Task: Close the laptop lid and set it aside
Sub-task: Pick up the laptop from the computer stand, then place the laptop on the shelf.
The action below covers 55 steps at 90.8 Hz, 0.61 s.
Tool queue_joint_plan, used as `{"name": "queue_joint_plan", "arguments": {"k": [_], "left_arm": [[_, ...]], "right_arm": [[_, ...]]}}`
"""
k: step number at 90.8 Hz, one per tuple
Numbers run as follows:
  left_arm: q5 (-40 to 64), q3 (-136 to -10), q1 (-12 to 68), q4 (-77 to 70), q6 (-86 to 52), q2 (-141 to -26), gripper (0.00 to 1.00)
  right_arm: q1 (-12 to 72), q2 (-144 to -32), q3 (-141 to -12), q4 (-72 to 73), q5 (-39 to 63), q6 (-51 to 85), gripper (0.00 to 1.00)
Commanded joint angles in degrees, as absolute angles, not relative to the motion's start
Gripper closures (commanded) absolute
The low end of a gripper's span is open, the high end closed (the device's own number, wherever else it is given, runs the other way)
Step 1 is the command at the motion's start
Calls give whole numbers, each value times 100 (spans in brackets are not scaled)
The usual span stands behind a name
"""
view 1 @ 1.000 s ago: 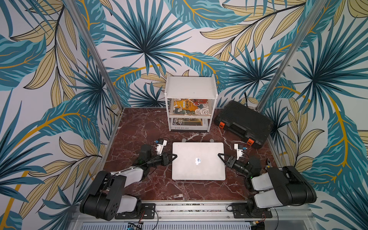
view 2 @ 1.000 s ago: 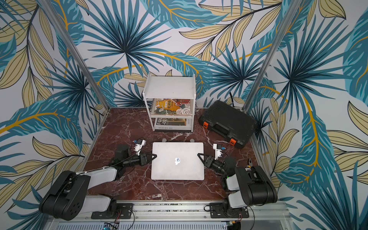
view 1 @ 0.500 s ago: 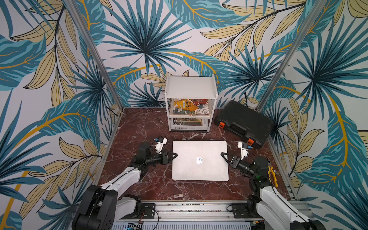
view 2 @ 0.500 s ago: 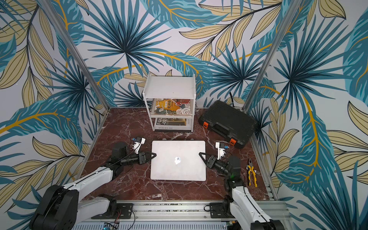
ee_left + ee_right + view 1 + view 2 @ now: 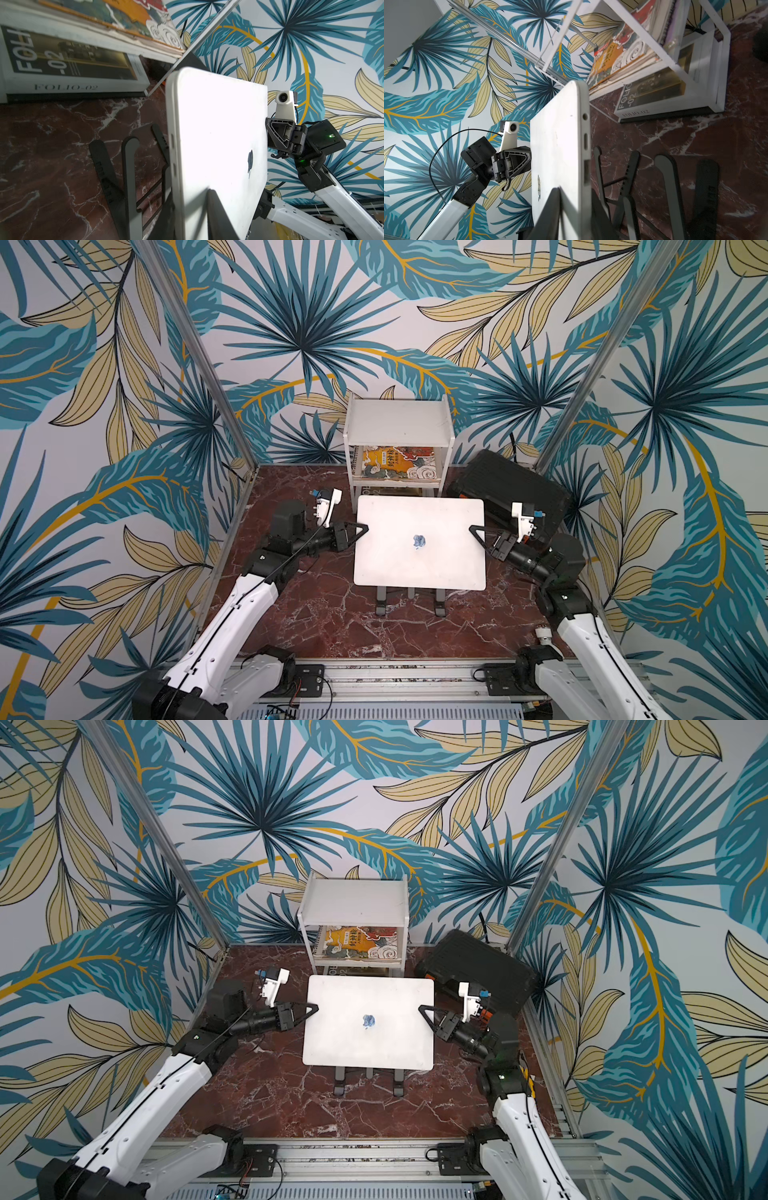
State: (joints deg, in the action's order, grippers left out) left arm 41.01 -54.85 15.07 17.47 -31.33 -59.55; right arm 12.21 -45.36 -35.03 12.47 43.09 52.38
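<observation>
Closed laptop (image 5: 419, 543) edge-pinched between left claw (image 5: 364, 529), right claw (image 5: 473, 529), above stand (image 5: 439, 605).

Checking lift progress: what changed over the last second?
The closed silver-grey laptop, held at its side edges by the left gripper and right gripper, rose off the dark folding stand and moved back toward the white shelf unit. The shelf unit and black ribbed case stayed put.

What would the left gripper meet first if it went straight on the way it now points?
The laptop: the left gripper points at its side edge, which its jaws grip. Farther along that line, as far as depth shows, sits the right gripper.
</observation>
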Motion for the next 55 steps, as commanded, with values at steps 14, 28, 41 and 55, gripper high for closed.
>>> {"name": "queue_joint_plan", "arguments": {"k": [14, 28, 41, 55], "left_arm": [[2841, -6984, 1553, 2362, -2807, -6497, 83], [2640, -8559, 1547, 3197, -2578, -7265, 81], [2626, -10055, 1533, 3654, -2598, -8093, 82], [2725, -11852, 1395, 4123, -2667, -9200, 81]], "right_arm": [[1376, -5284, -5083, 455, 4178, 5418, 100], [1380, -6067, -6234, 46, 4094, 5454, 100], [1379, -6982, -7454, 16, 4055, 5648, 100], [1380, -8016, -8861, -147, 4044, 5784, 100]]}}
